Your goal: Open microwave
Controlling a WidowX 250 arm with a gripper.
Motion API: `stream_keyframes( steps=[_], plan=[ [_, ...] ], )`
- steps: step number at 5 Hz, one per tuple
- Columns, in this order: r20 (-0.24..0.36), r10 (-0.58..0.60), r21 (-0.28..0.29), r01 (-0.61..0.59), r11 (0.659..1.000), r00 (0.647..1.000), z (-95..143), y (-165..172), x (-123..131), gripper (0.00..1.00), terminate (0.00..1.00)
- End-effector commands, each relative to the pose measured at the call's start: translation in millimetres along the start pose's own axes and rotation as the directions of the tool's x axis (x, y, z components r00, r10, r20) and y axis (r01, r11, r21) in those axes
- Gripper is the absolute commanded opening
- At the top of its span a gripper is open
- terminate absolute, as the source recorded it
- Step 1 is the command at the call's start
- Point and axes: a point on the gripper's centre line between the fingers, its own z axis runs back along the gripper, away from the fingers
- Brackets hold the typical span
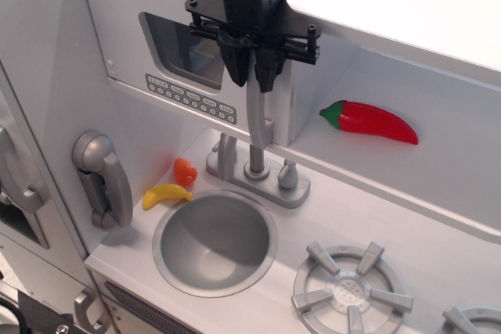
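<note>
Microwave (188, 60): set into the upper left of the toy kitchen, above the sink; its door looks shut or very nearly so, flush with the grey front.
Handle (257, 119): a tall silver bar down the door's right edge, so a pull there should swing the door out toward the sink side.
Gripper (252, 77): comes down from above, its two dark fingers drawn in tight on either side of the handle's top, apparently clenched on it; a sensible hold for a pull.
Buttons (190, 98): a row under the dark window, just left of the fingers, not touched.
Room to swing: the space in front of the door is open air above the sink (215, 242).
Faucet (257, 168): stands right below the handle's foot, so I'd judge a low pull could brush it.
Pepper (369, 121): on the ledge to the right, well apart from the door.
Banana (165, 195) and phone (104, 180): low on the left, clear of the door's path, I think.
</note>
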Motion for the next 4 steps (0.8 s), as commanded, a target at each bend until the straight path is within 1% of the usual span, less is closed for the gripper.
stream_keyframes(
  steps=[1,2,3,4],
  plan=[
    [0.001,-0.034,-0.014,0.034,0.999,0.999,27,12,-35,0.00,0.00],
    [-0.064,-0.105,0.003,0.105,0.994,0.992,37,24,-61,1.00,0.00],
    [-0.199,-0.155,-0.019,0.154,0.988,0.968,44,23,-79,1.00,0.00],
    [-0.241,-0.206,-0.063,0.197,0.978,0.948,46,-1,-95,1.00,0.00]
  ],
)
